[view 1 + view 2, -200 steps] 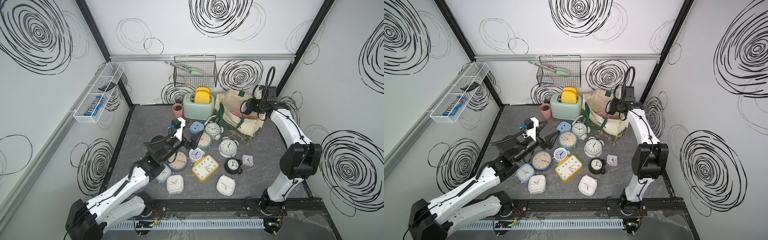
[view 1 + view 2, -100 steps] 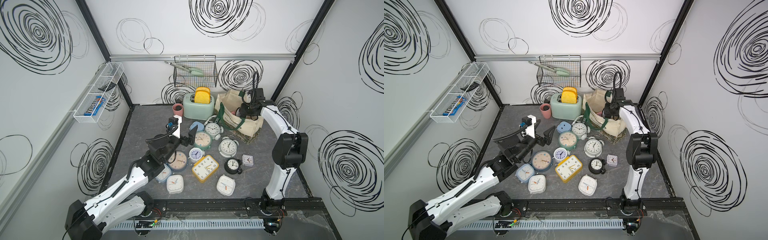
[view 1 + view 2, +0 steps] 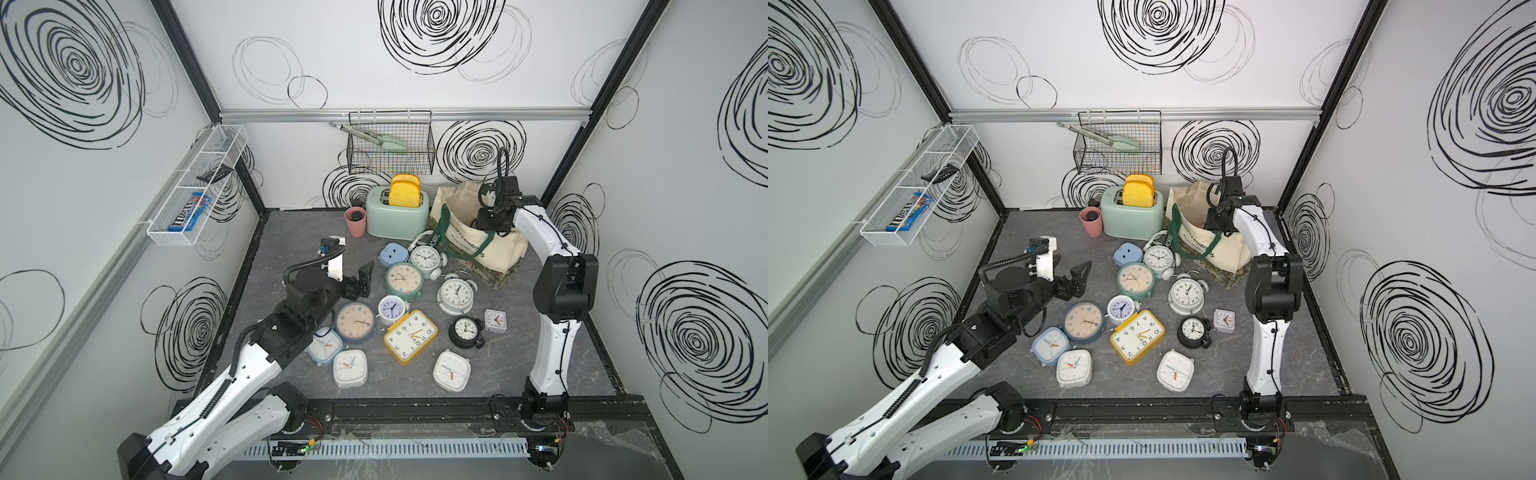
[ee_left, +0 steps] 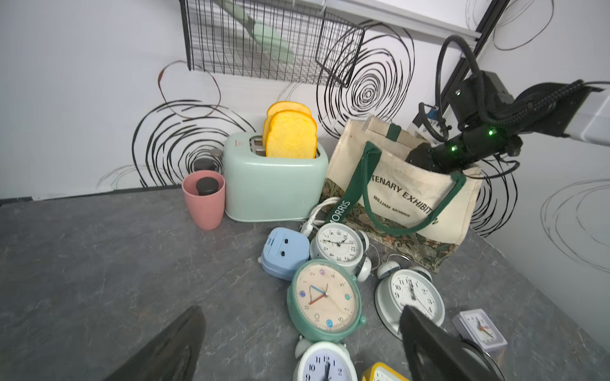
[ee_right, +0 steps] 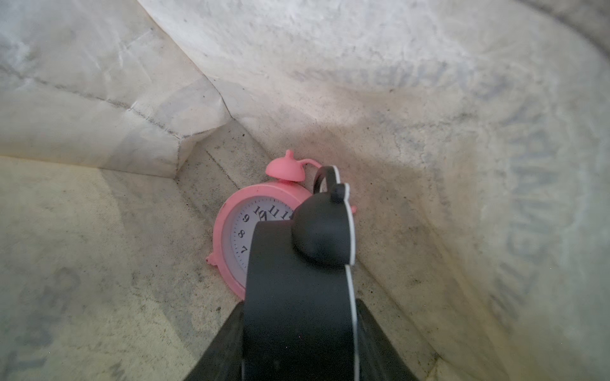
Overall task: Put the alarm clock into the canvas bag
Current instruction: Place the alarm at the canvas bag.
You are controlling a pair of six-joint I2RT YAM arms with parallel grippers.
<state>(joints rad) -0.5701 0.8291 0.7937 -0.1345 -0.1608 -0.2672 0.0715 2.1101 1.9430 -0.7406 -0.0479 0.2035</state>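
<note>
Right gripper [image 5: 300,339]: clamping the black alarm clock [image 5: 297,280] inside the canvas bag [image 3: 494,253].
Left gripper [image 3: 360,281]: hovering wide open at the clock heap's [image 3: 409,307] 10 o'clock.
Canvas bag: sitting at the table's [image 3: 291,249] 1 o'clock.

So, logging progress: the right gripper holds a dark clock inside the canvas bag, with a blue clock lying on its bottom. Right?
Not quite: in the right wrist view the clock on the bottom is pink, not blue. The right gripper does hold a dark clock inside the canvas bag.
</note>
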